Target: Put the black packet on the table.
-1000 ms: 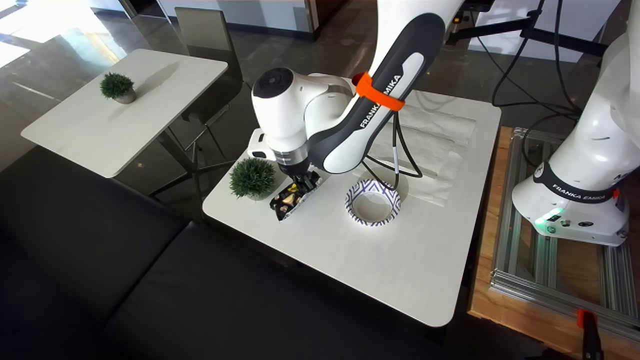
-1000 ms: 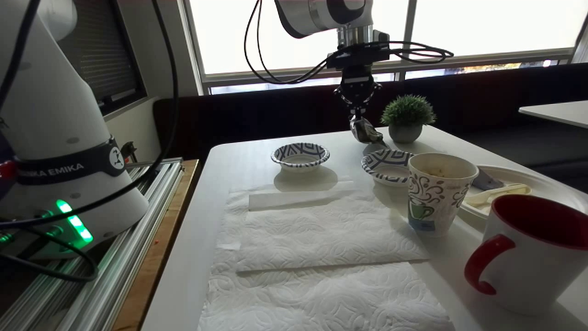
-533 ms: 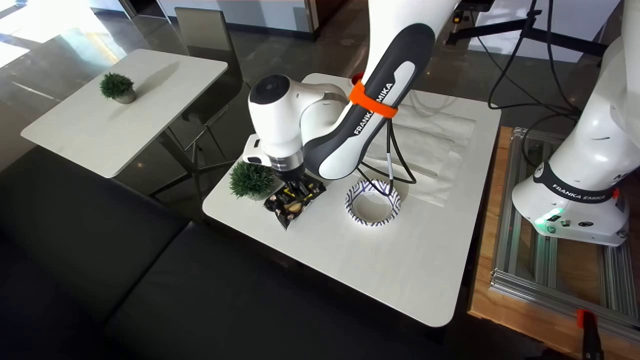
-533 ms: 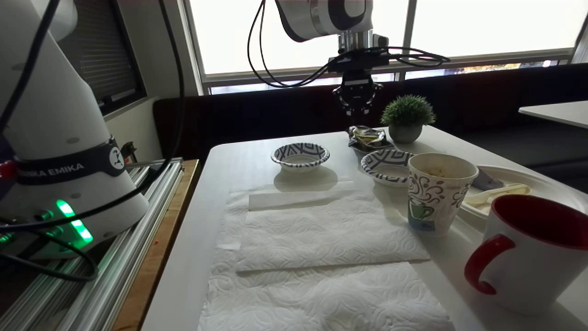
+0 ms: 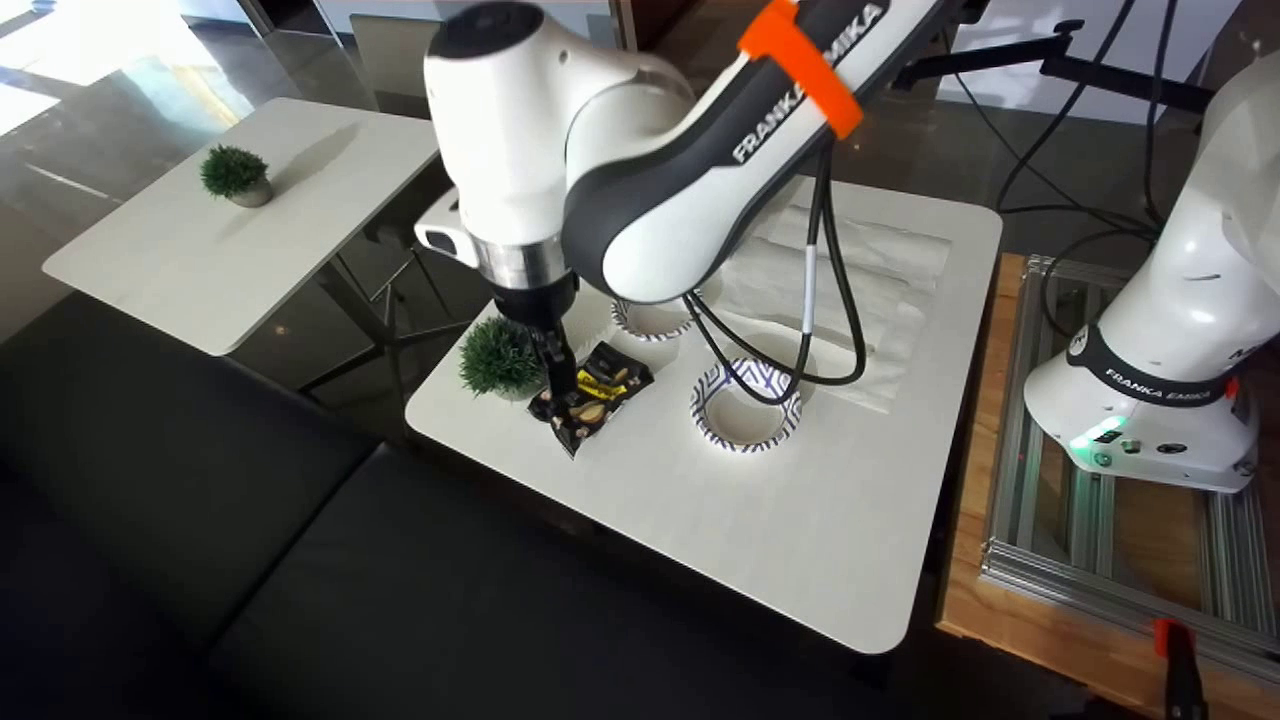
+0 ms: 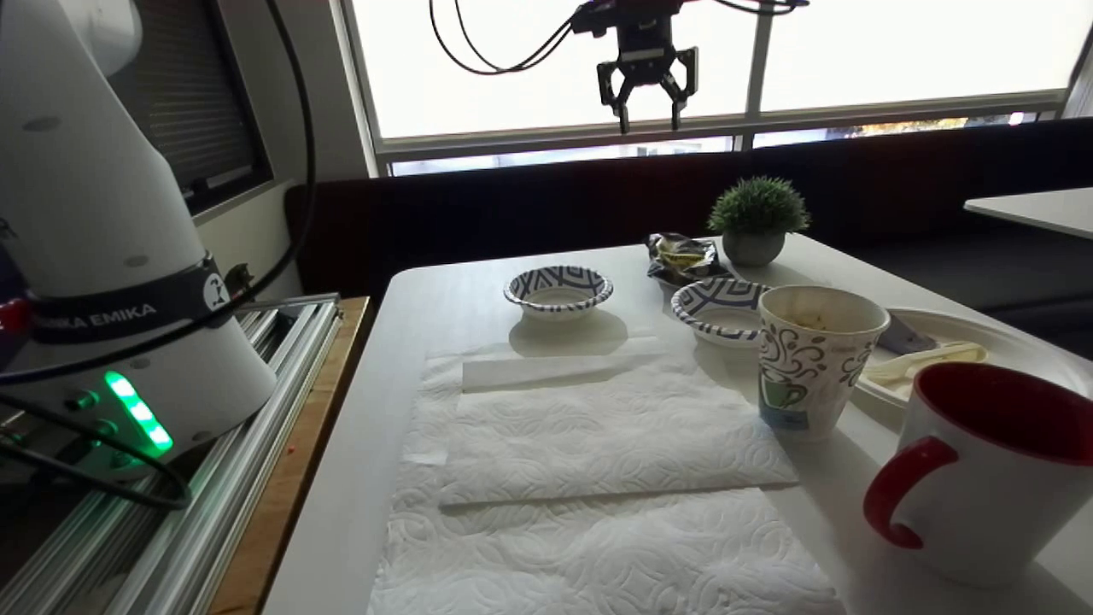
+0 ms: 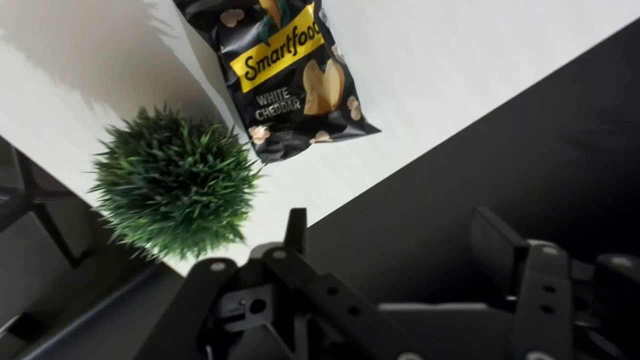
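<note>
The pincer (image 6: 651, 126) hangs above the table (image 5: 830, 530), its fingers wide apart with nothing between them, so dropping something is not the danger; a careless exit is. The black packet (image 7: 285, 80) lies print side up on the table, and I judge the task done. Just beside it stands the plant (image 7: 175, 180); a low sideways swing or a dip of the pincer could snag the leaves, tip the pot and shove the packet along. One packet corner is near the table edge on the bench (image 5: 480, 580) side, so a hard nudge that way might slide it off. Farther out, the cables (image 5: 810, 290) slung from the arm (image 5: 680, 185) pass in front of a bowl (image 5: 738, 415) in an exterior view; if the arm sank, a loop could drag that bowl, which looks light enough to skid.
</note>
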Action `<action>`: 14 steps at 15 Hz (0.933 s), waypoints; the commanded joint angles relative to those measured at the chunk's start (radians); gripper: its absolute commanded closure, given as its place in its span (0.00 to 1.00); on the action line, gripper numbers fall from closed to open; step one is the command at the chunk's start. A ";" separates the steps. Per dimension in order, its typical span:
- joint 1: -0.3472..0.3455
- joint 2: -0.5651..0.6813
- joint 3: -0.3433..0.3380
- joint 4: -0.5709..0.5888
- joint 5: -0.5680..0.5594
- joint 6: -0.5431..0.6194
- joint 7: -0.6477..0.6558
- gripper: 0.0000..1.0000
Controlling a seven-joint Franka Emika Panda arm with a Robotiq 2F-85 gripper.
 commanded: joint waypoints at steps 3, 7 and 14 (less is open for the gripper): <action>-0.045 -0.260 -0.084 -0.055 0.089 -0.092 0.118 0.00; -0.105 -0.396 -0.180 -0.144 0.073 -0.161 0.185 0.00; -0.145 -0.410 -0.240 -0.165 0.057 -0.253 0.210 0.00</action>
